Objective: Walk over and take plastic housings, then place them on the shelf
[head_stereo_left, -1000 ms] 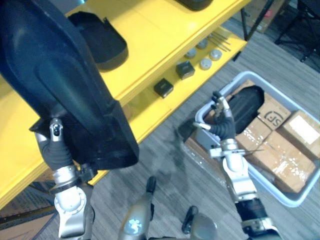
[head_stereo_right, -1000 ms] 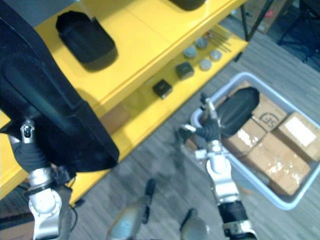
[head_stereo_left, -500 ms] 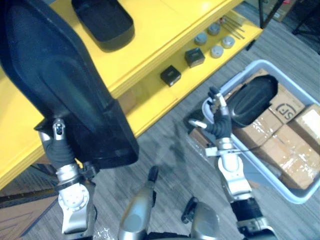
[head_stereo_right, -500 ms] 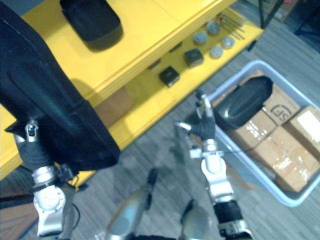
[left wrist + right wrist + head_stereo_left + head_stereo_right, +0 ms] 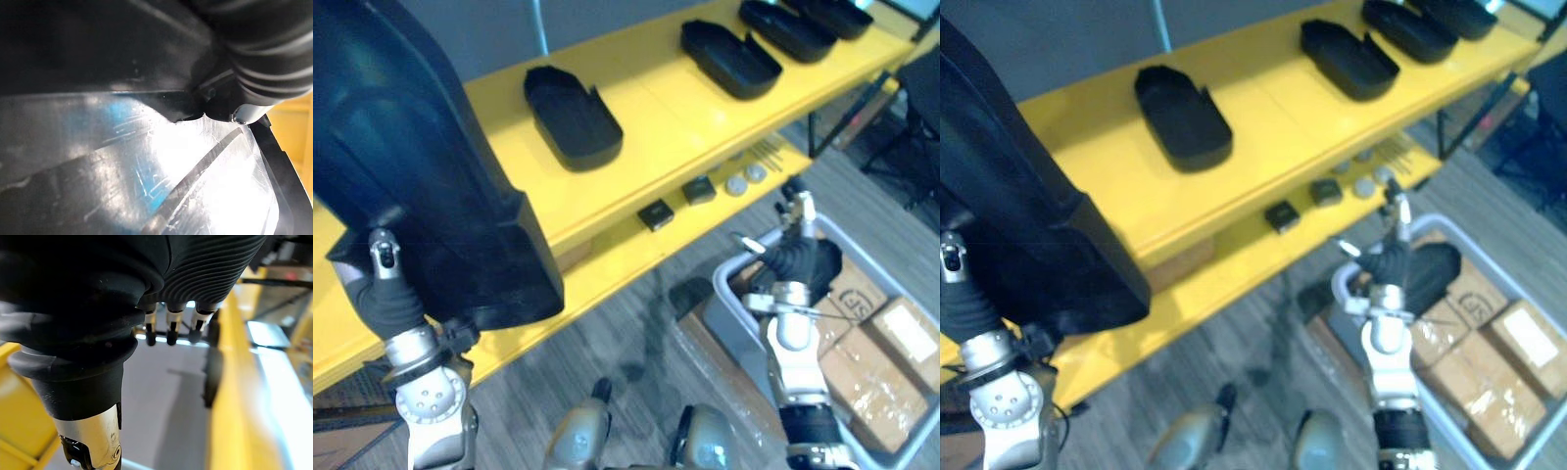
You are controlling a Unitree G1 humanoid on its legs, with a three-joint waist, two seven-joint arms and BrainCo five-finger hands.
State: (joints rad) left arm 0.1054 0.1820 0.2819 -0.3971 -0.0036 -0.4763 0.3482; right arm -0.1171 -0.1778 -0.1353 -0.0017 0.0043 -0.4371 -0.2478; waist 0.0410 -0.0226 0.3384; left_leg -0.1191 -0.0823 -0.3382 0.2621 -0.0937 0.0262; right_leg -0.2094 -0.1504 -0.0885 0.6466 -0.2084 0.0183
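pale grey plastic tub [image 5: 734, 318] 4 o'clock | brown cardboard boxes [image 5: 862, 377] inside it | small black square blocks [image 5: 656, 213] centre | grey round discs [image 5: 736, 184] 2 o'clock

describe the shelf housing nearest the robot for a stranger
The yellow shelf carries a row of black housings on its top board. The nearest housing sits alone at the row's left end, open side up, a wide gap from the other housings.

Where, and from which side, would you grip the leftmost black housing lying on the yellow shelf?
Probably one long side wall of the housing, pinched over its rim from above, reaching in from the front edge of the shelf. It lies open side up, so the thin upright wall is exposed, with bare board on both sides.
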